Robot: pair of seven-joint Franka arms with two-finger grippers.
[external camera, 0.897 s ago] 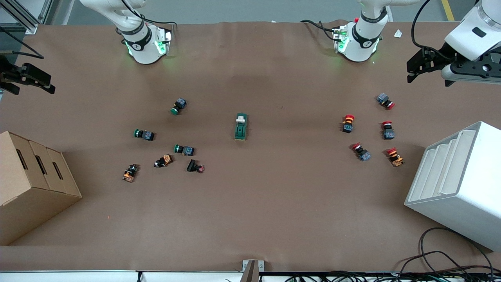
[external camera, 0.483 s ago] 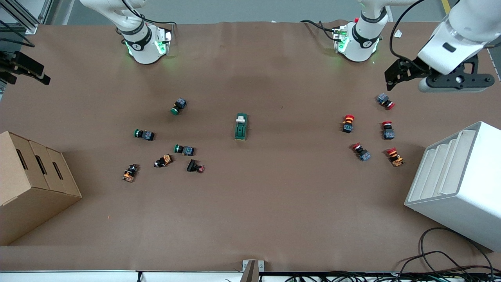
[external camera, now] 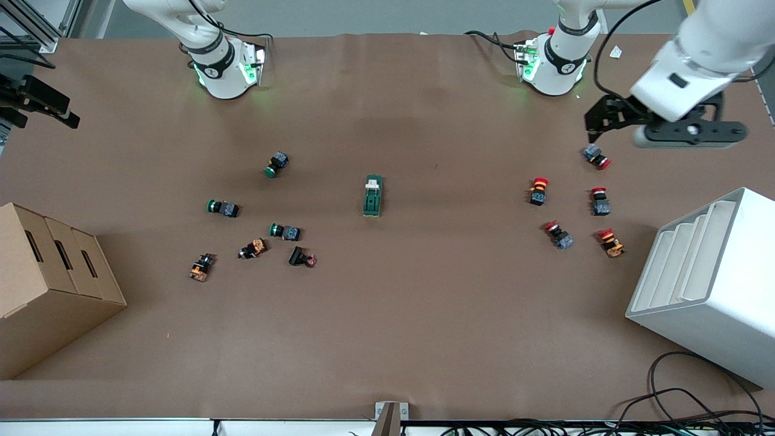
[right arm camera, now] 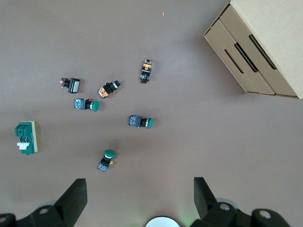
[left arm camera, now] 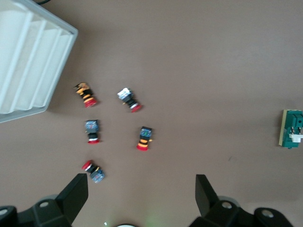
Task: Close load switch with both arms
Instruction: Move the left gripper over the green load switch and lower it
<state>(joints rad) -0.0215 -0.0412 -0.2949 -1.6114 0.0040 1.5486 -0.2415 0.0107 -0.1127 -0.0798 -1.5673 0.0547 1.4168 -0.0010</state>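
Load switch (external camera: pixel 373 195) unlabelled mid-table; left pincer (left arm camera: pixel 142 196) and right pincer (right arm camera: pixel 140 196) both released, aloft.

brown table cover (external camera: pixel 387 315), grey floor (external camera: pixel 363 15), even overhead light

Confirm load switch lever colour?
White on the dark green load switch; clearest in the right wrist view.

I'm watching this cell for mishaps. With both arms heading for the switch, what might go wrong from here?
1. The left pincer, open, hangs over the red-capped push-button nearest the left arm's base; coming down there, it might knock it.
2. The small dark green load switch with the cream lever lies loose on the brown table; pressed by one arm alone, it may slide.
3. The right pincer, open, waits at the table's edge.
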